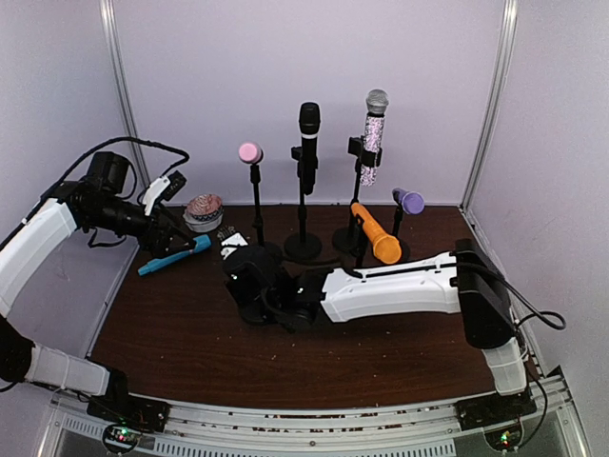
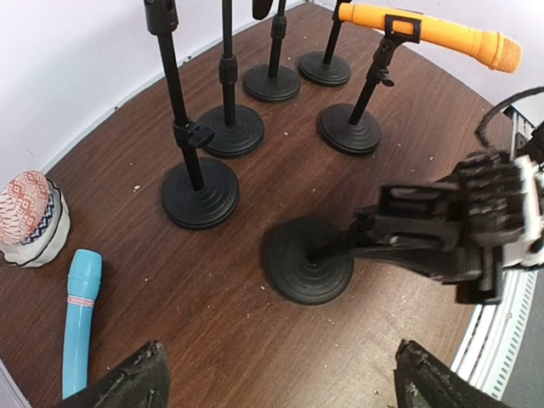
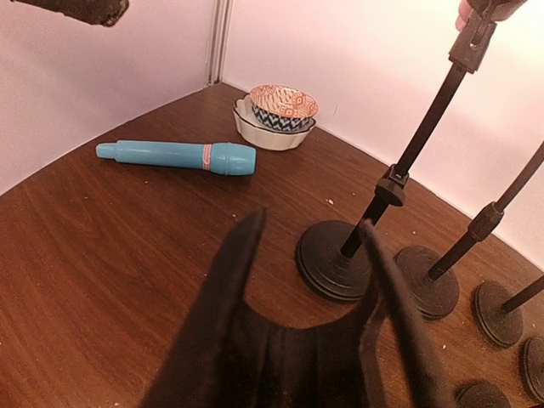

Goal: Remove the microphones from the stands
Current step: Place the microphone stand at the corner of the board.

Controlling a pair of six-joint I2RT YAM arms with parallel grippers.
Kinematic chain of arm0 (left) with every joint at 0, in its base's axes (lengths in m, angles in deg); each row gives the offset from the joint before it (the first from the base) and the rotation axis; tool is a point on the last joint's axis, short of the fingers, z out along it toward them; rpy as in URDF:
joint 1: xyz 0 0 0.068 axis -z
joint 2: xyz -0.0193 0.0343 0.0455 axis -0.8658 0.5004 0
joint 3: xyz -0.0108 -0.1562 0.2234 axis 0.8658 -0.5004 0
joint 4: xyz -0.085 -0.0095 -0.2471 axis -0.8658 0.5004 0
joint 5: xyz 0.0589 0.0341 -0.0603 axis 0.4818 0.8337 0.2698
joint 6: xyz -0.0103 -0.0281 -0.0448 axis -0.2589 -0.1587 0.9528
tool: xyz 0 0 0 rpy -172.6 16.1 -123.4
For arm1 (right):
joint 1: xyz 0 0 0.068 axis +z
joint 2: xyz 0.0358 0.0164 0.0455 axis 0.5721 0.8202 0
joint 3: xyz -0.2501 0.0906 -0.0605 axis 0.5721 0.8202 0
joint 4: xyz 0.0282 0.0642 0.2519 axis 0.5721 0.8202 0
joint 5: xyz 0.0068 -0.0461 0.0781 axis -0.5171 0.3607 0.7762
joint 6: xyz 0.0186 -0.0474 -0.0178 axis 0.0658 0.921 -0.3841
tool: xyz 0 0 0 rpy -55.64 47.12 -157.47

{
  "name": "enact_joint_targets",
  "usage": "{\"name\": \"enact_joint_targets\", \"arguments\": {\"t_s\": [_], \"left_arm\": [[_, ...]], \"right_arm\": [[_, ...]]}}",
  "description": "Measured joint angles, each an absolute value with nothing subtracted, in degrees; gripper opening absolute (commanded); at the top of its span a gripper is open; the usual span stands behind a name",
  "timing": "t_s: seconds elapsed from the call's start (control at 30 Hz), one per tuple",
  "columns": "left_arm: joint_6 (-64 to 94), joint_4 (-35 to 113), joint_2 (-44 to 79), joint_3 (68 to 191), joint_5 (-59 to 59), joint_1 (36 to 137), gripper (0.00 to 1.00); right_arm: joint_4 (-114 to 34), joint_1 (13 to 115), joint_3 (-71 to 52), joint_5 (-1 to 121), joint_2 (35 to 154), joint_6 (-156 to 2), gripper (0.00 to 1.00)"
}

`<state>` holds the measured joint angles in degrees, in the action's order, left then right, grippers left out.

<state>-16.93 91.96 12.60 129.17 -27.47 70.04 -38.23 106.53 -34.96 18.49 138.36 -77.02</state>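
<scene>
Smooth blue microphone (image 2: 79, 314), a plastic cylinder with a pink band, lies flat on the wood-grain table (image 1: 171, 343) at far left, beside a patterned bowl (image 2: 30, 217); left pincer (image 2: 280, 382) hangs nearby, tips wide apart; right pincer (image 2: 340, 246) seems clamped on the thin stem of an empty stand (image 2: 297, 272) with a ribbed round base, its top hidden.

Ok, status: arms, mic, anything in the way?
Left fingers open, empty, raised. Right fingers clamped on pole of bare stand. Blue microphone flat on table, off stand. Neighbouring stands crowd close.
</scene>
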Motion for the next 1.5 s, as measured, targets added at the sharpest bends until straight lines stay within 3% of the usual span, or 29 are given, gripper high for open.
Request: {"name": "enact_joint_targets", "arguments": {"t_s": [0.5, 0.9, 1.03, 1.27, 1.5], "left_arm": [[-18.1, 92.1, 12.2, 129.2, -26.4, 70.0, 0.94], [-18.3, 92.1, 11.4, 129.2, -26.4, 70.0, 0.94], [-18.4, 92.1, 11.4, 129.2, -26.3, 70.0, 0.94], [-18.8, 92.1, 11.4, 129.2, -26.2, 70.0, 0.93], [-19.0, 92.6, 11.4, 129.8, -26.3, 70.0, 0.93]], "right_arm": [[-35.5, 106.5, -28.1, 21.7, 108.9, -71.8, 0.0], [-28.8, 106.7, -18.7, 25.2, 103.0, -76.0, 0.0], [-23.2, 107.0, -15.4, 26.1, 95.7, -77.9, 0.0], [-18.4, 107.0, -6.0, 22.3, 76.4, -82.3, 0.0], [-10.2, 104.2, 2.7, 16.1, 65.6, -86.7, 0.0]]}}
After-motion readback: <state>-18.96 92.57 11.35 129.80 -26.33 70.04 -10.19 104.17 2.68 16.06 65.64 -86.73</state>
